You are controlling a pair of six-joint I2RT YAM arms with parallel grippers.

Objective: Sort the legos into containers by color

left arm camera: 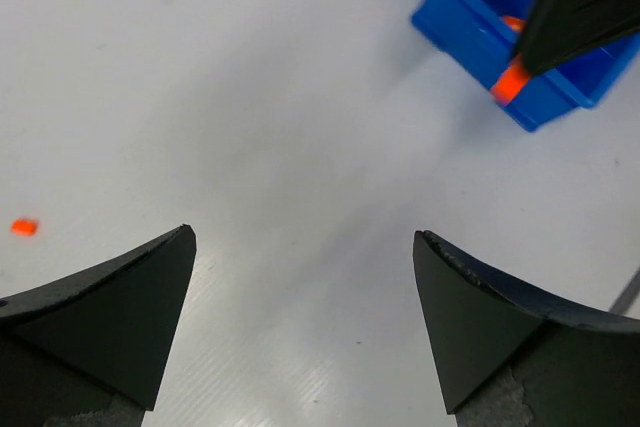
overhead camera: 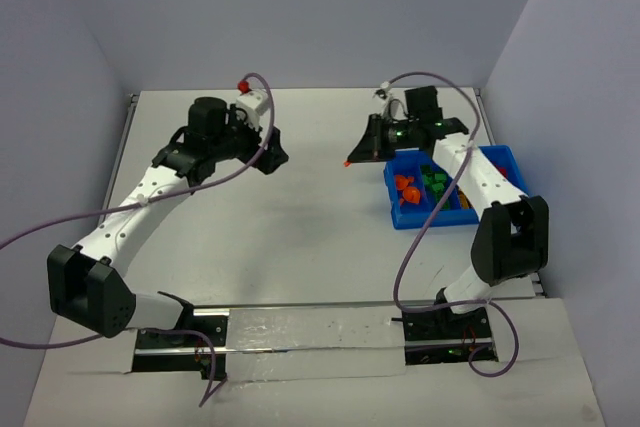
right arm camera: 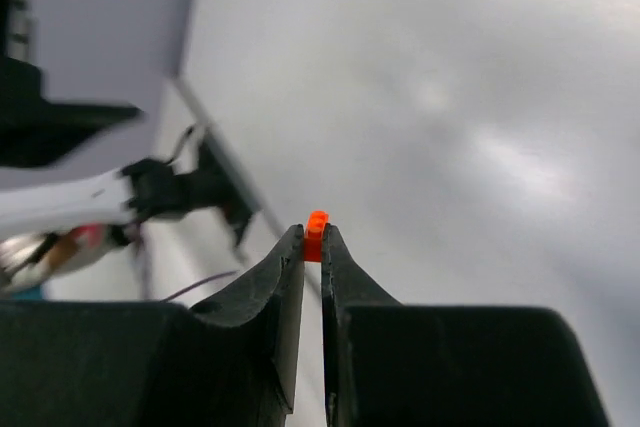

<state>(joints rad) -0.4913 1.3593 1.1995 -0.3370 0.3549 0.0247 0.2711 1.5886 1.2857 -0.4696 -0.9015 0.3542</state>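
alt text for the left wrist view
The left gripper hangs open above the white table. At upper right, the right gripper pinches an orange lego, the blue bin behind it. A second orange lego lies on the table at far left.

The table (left arm camera: pixel 300 127) is a white matt sheet with fine parallel ribs, possibly corrugated plastic. The blue bin (left arm camera: pixel 462 19) is smooth, glossy plastic. The orange brick (right arm camera: pixel 316 231) is bright, smooth plastic. The left gripper (left arm camera: pixel 304 232) has matt black fingers (left arm camera: pixel 110 307), slightly rough at the edges. At the near edge a strip (overhead camera: pixel 300 332) gleams like bare metal. The arm links (overhead camera: pixel 150 192) are white with a soft sheen, and the cables (overhead camera: pixel 420 237) have smooth purple sheaths.
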